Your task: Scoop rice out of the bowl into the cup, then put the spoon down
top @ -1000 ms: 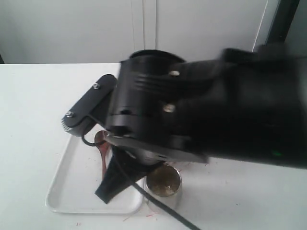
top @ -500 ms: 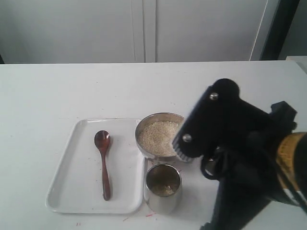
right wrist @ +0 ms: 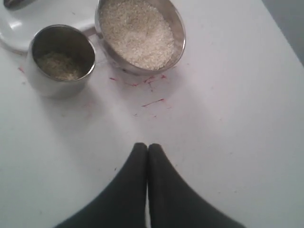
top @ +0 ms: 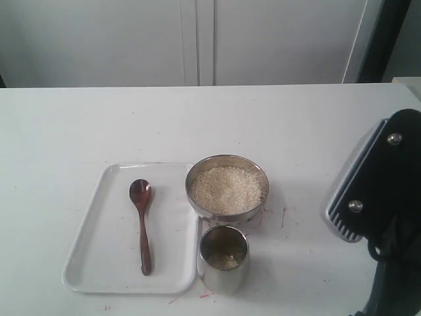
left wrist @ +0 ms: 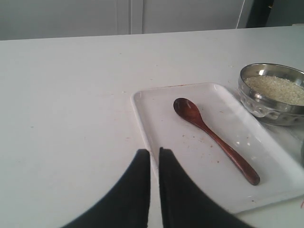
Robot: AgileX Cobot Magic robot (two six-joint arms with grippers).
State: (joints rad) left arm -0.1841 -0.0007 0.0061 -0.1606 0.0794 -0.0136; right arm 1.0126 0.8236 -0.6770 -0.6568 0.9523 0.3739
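Note:
The reddish-brown wooden spoon (top: 141, 227) lies flat on the white tray (top: 99, 263), head toward the back, with nothing touching it; the left wrist view also has the spoon (left wrist: 213, 140). Right of the tray stands the steel bowl (top: 227, 216), heaped with rice (top: 227, 189). In front of it the steel cup (top: 223, 273) holds a little rice (right wrist: 59, 64) at its bottom. My right gripper (right wrist: 147, 145) is shut and empty over bare table, well to the right of the bowl (right wrist: 176, 28) and cup (right wrist: 57, 83). My left gripper (left wrist: 154, 151) is open and empty, just off the tray's left edge.
The right arm's black body (top: 378, 191) fills the right edge of the exterior view. A few red specks (right wrist: 152, 102) mark the white table (top: 99, 125) near the bowl. A pale wall and a dark post (top: 378, 39) stand behind the table.
The right arm has drawn back from over the tray to the far right, uncovering spoon, bowl and cup. Its jaws have closed. The spoon stays lying on the tray.

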